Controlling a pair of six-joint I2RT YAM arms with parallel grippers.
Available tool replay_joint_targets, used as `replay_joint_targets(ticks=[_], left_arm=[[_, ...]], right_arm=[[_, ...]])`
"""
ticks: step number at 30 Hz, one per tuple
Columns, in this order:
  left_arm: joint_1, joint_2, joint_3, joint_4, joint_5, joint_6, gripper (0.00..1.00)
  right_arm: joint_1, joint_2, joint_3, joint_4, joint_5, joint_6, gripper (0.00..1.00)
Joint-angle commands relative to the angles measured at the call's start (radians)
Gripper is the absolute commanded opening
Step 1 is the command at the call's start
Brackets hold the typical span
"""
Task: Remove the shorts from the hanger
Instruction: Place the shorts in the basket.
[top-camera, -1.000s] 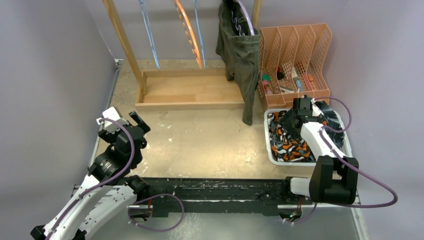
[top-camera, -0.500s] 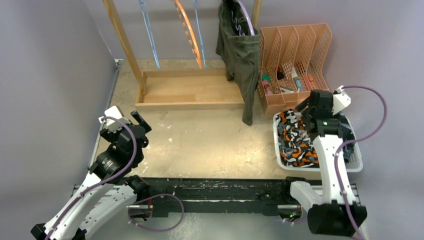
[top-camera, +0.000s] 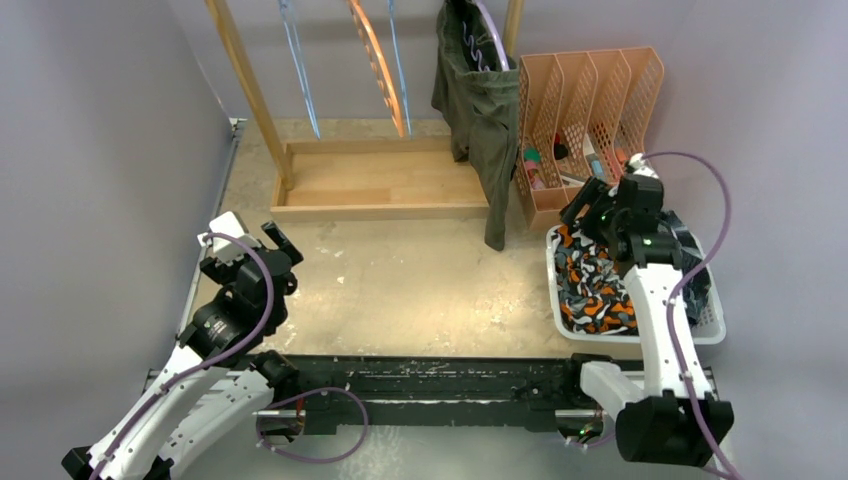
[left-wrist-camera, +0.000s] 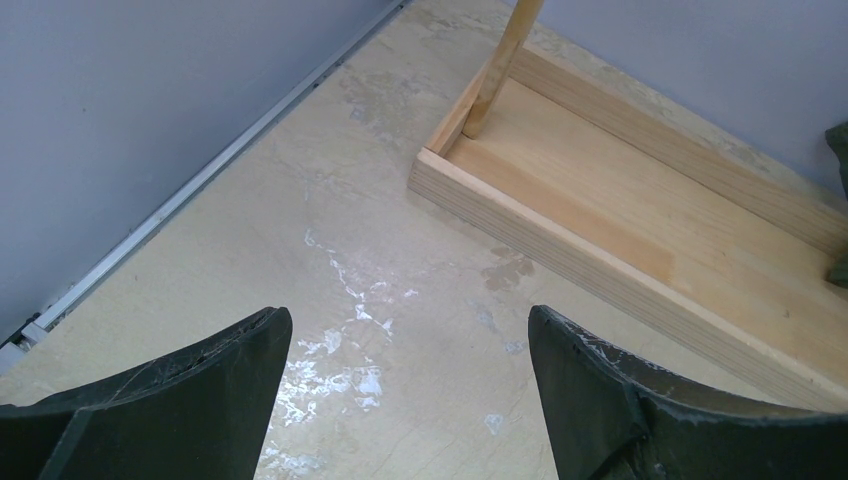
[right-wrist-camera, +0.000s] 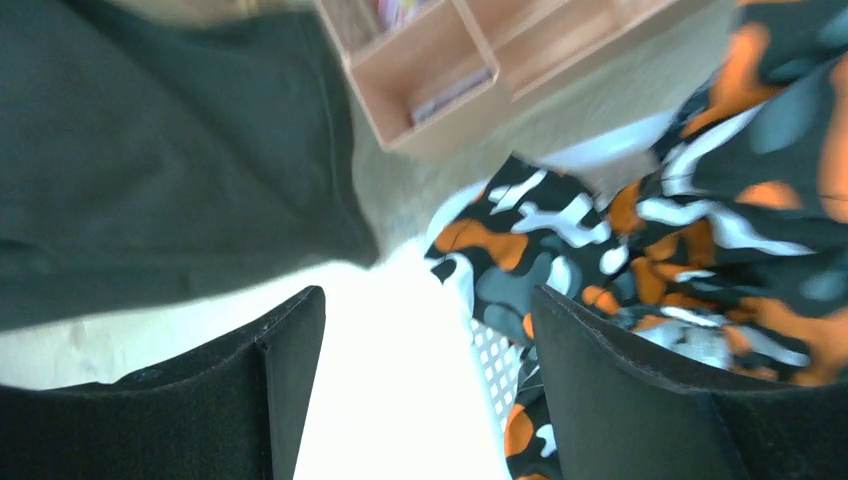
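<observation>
Olive green shorts (top-camera: 482, 100) hang from a purple hanger (top-camera: 490, 25) on the wooden rack (top-camera: 380, 185) at the back; they also show in the right wrist view (right-wrist-camera: 170, 150). Orange-black-white blotch-patterned shorts (top-camera: 590, 285) lie in the white basket (top-camera: 640, 335), also in the right wrist view (right-wrist-camera: 680, 230). My right gripper (top-camera: 585, 205) is open and empty, above the basket's far left corner, just right of the olive shorts' hem; its jaws (right-wrist-camera: 425, 380) stand wide apart. My left gripper (top-camera: 278, 240) is open and empty over the bare table at left (left-wrist-camera: 410, 380). A dark garment is visible in the basket's right side.
An orange mesh file organizer (top-camera: 585, 120) with small items stands behind the basket. Empty blue and orange hangers (top-camera: 375, 60) hang on the rack. The rack's base tray (left-wrist-camera: 640, 220) lies ahead of my left gripper. Grey walls close in both sides.
My right arm lifted out of the basket, which shifted to the right, then swung left toward the olive shorts' hem. The blotch-patterned shorts stay in the basket. The left arm barely moved.
</observation>
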Motion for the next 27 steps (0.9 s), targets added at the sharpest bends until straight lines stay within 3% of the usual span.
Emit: replay_joint_targets(ticks=[1, 8, 14, 22, 27], left_arm=[[0.004, -0.008, 0.003, 0.026, -0.012, 0.012, 0.88], [0.003, 0.007, 0.004, 0.03, -0.005, 0.018, 0.88], [0.003, 0.004, 0.004, 0.026, -0.012, 0.014, 0.88], [0.003, 0.006, 0.004, 0.027, -0.012, 0.014, 0.88], [0.003, 0.009, 0.004, 0.031, -0.01, 0.018, 0.88]], right_arm=[[0.003, 0.047, -0.147, 0.084, -0.276, -0.064, 0.78], [0.075, 0.166, -0.233, 0.149, -0.302, -0.059, 0.81], [0.259, 0.228, -0.178, 0.222, -0.362, -0.032, 0.8], [0.29, 0.101, -0.047, 0.041, 0.062, 0.063, 0.82], [0.29, -0.062, 0.059, 0.063, 0.018, 0.005, 0.79]])
